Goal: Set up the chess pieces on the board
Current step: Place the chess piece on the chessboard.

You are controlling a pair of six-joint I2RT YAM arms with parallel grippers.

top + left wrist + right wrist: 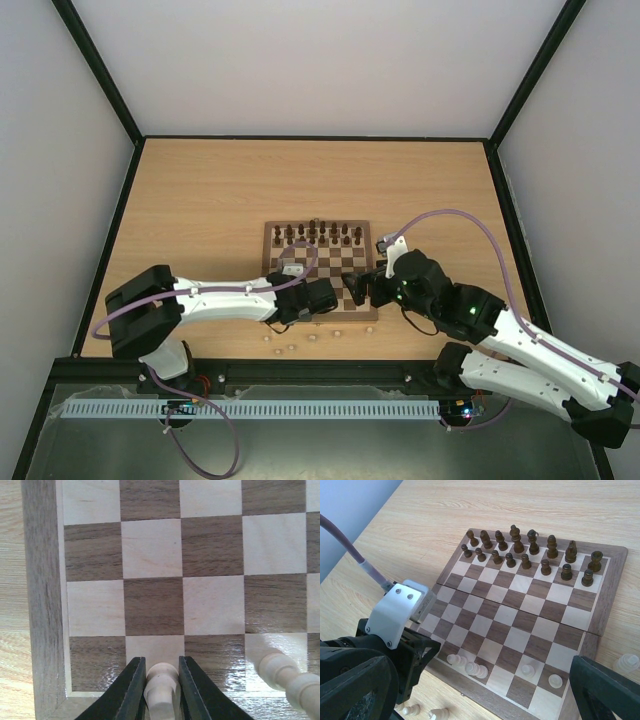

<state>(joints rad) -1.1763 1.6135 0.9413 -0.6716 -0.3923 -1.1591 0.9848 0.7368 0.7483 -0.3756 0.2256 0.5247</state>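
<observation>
Pale wood, light and slick; my left end effector pinches a beige piece near its head, over the board's near row; fingers lower would curb toppling; right end effector wide, empty.

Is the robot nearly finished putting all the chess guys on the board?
About halfway. Done: the dark pieces stand in two rows along the far side of the board. In hand: the left gripper is shut on a pale piece over the near edge row, where a few pale pieces already sit. Left: the loose pale pieces on the table by the near edge.
</observation>
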